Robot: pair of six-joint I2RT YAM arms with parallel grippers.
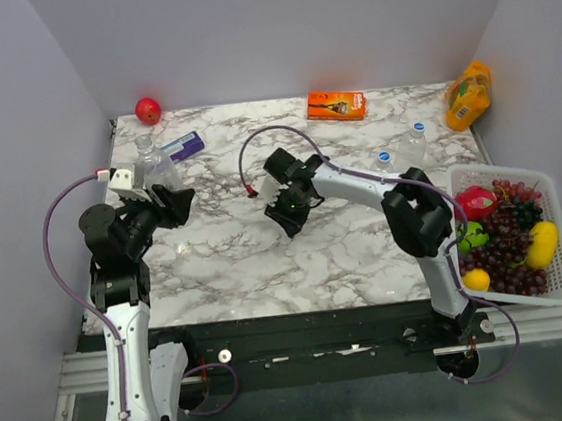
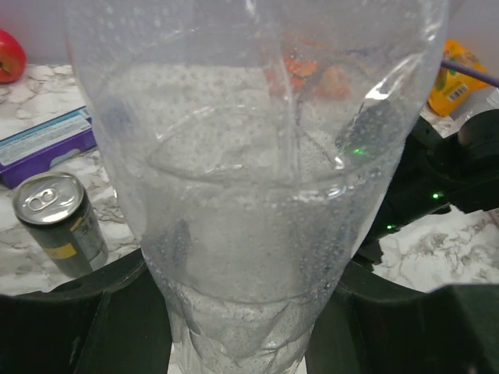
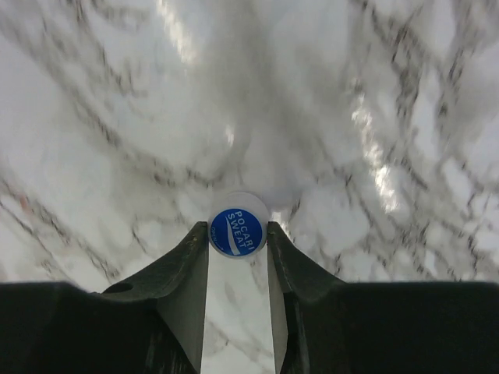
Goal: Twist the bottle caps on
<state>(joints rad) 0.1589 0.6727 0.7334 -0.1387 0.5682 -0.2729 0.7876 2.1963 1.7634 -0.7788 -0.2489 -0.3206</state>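
A clear bottle point(image 1: 154, 166) is held up over the left of the marble table, with no blue on its neck. It fills the left wrist view point(image 2: 257, 171), part full of clear liquid. My left gripper point(image 1: 164, 201) is shut on its lower body, with a dark finger on each side point(image 2: 242, 319). My right gripper point(image 1: 291, 209) is near the table's middle. It is shut on a blue bottle cap point(image 3: 238, 231) with white lettering, pinched between its fingertips point(image 3: 238, 238) above the marble. Two more clear bottles with blue caps on them point(image 1: 384, 159) point(image 1: 415, 136) stand at the back right.
A dark drink can point(image 2: 58, 222) and a purple box point(image 1: 186, 144) sit close to the held bottle. A red apple point(image 1: 148, 110) lies at the back left, an orange box point(image 1: 336, 104) at the back, an orange packet point(image 1: 468, 95) at the back right. A white fruit basket point(image 1: 556, 242) stands at the right edge.
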